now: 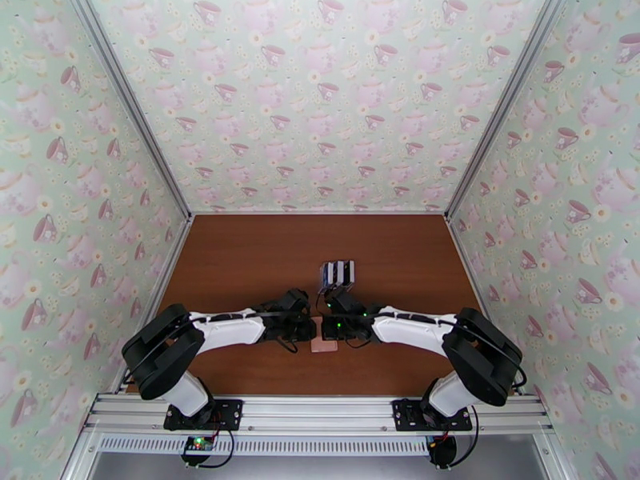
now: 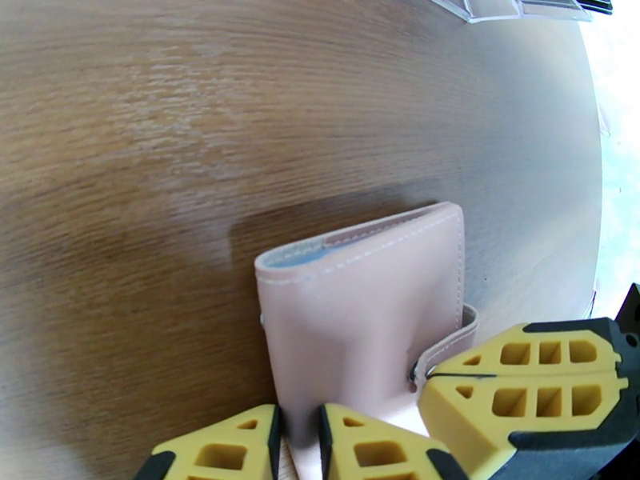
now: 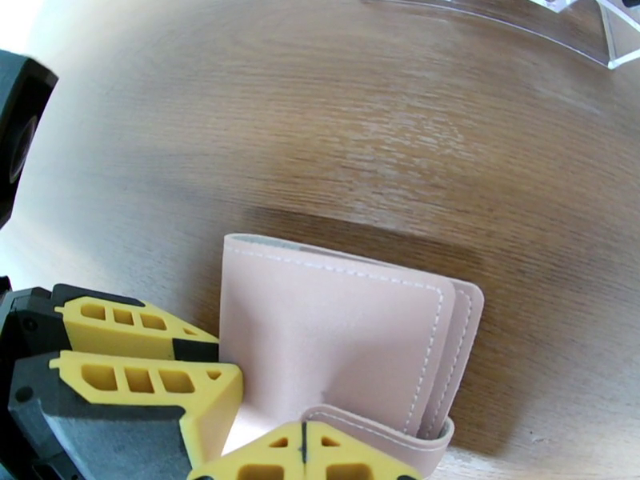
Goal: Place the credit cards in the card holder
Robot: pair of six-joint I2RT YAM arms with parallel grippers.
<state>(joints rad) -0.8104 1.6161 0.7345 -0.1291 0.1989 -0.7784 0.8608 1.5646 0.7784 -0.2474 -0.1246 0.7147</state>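
The holder (image 1: pixel 324 344) lay closed and flat on the worktop (image 1: pixel 240 258) at the lower centre of the top view, directly between the two grippers, each touching it from its own side; it was dusty-pink, soft and leather-like, nearly square, with pale stitching along its edges and a grey-blue lining showing at one open edge; the left gripper (image 2: pixel 298 435) was pinching the holder's near edge, the pink flap running down between its yellow, ribbed fingers; the right gripper (image 3: pixel 304 443) had its fingers pressed together right at the tab (image 3: pixel 376 430), a narrow strap curling round the holder's side; whether the strap sat between them could not be told; the cards (image 1: pixel 338 271), thin dark and pale rectangles, stood on edge in a clear plastic rack (image 3: pixel 512 30) just above the holder in the top view, slightly nearer the right gripper; judging by this, unsnapping the tab came next, the left gripper bracing the body.
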